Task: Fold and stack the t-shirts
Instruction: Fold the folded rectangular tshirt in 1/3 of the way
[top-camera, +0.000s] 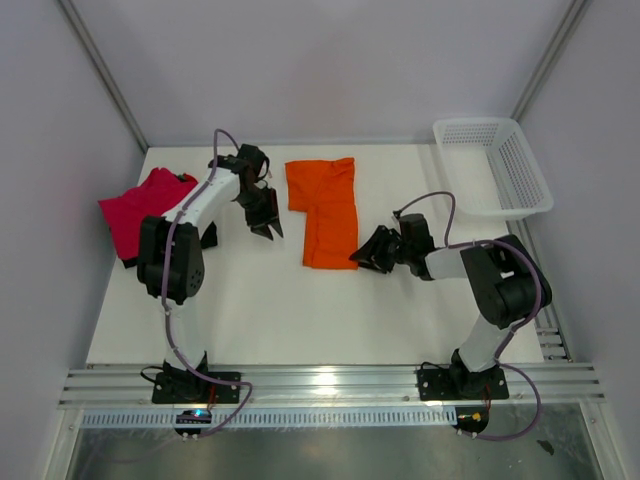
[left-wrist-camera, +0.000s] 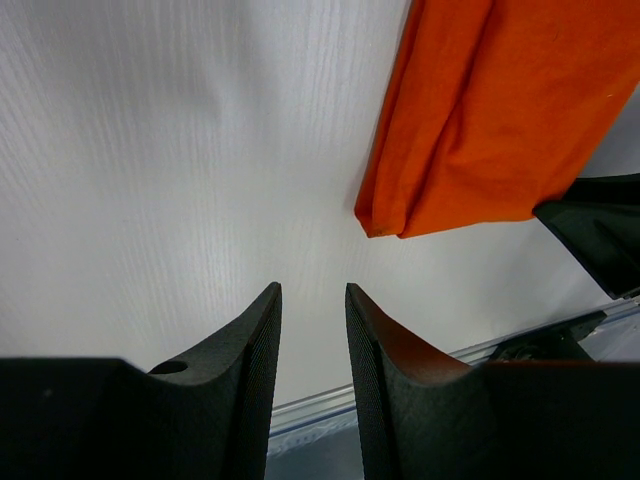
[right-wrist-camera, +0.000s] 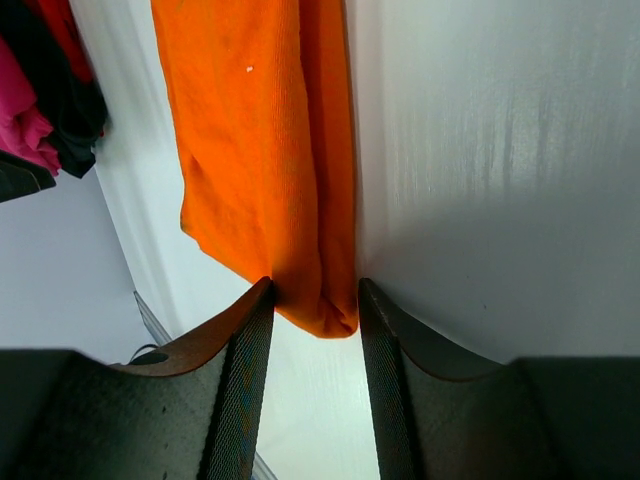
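Straddling a corner of the orange t-shirt (right-wrist-camera: 265, 150), the right gripper (right-wrist-camera: 315, 285) has its jaws parted. The left gripper (left-wrist-camera: 312, 290) gapes narrowly, empty; only the overhead view shows the mesh basket (top-camera: 520, 170).

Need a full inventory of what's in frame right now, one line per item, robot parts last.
orange t-shirt: 1, bright orange, partly folded, back-centre of the table
magenta t-shirt: 1, magenta-pink, bunched at the table's left edge
black t-shirt: 1, black, against the magenta one, mostly hidden
mesh basket: 1, white, back right corner; nothing visible inside
table: 1, white
rail: 1, silver, along the near edge
left arm: 1, white and black, reaching toward the table's middle
right arm: 1, black and white, reaching left
left gripper: 1, black, left of the orange shirt, slightly open, holding nothing
right gripper: 1, black, jaws either side of the orange shirt's near end; grip unclear
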